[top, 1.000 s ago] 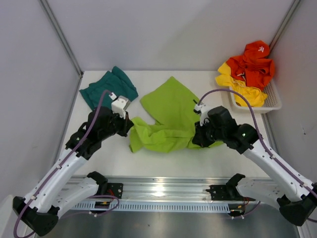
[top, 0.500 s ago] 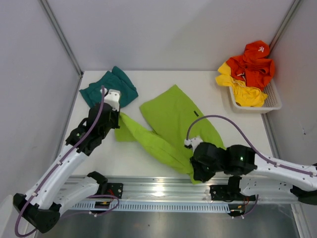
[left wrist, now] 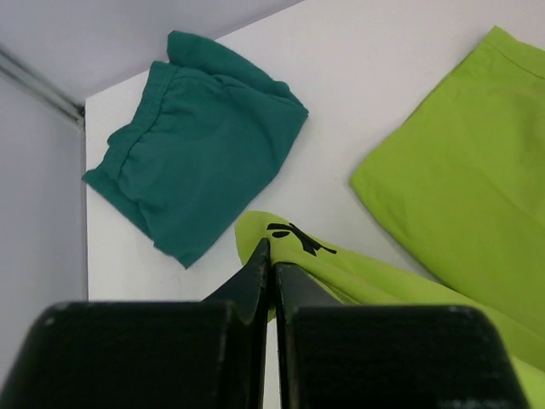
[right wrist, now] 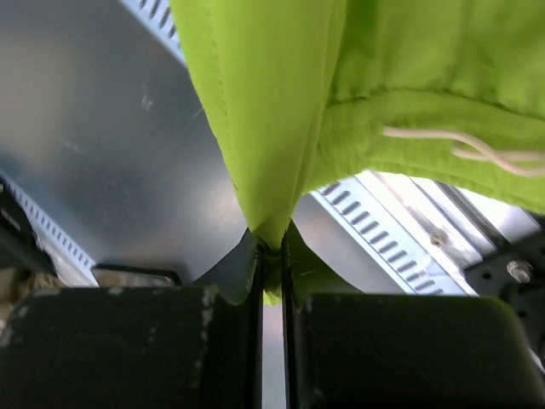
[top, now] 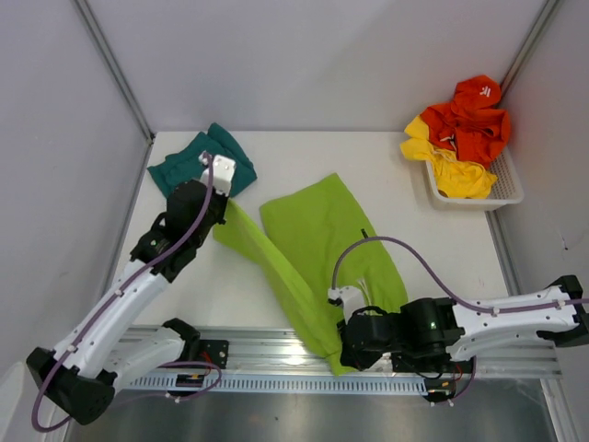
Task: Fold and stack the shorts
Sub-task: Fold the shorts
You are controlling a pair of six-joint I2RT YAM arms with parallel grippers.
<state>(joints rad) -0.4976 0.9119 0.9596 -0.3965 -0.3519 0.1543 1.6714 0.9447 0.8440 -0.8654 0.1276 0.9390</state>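
Observation:
The lime green shorts (top: 322, 235) are stretched diagonally across the table, from back left to the front edge. My left gripper (top: 219, 204) is shut on their corner beside a small black logo (left wrist: 300, 239). My right gripper (top: 342, 357) is shut on the opposite corner (right wrist: 271, 243), held over the metal rail at the table's front. A white drawstring (right wrist: 464, 146) shows in the right wrist view. The teal shorts (top: 198, 162) lie folded at the back left corner, just behind my left gripper (left wrist: 271, 264).
A white plastic basket (top: 502, 189) at the back right holds orange and yellow garments (top: 465, 124). Grey walls close in the left, back and right sides. The metal rail (top: 276, 354) runs along the front edge.
My right gripper has pulled its corner of the lime green shorts from mid-table forward over the front rail. My left gripper has moved back-left with its corner, stretching the shorts out.

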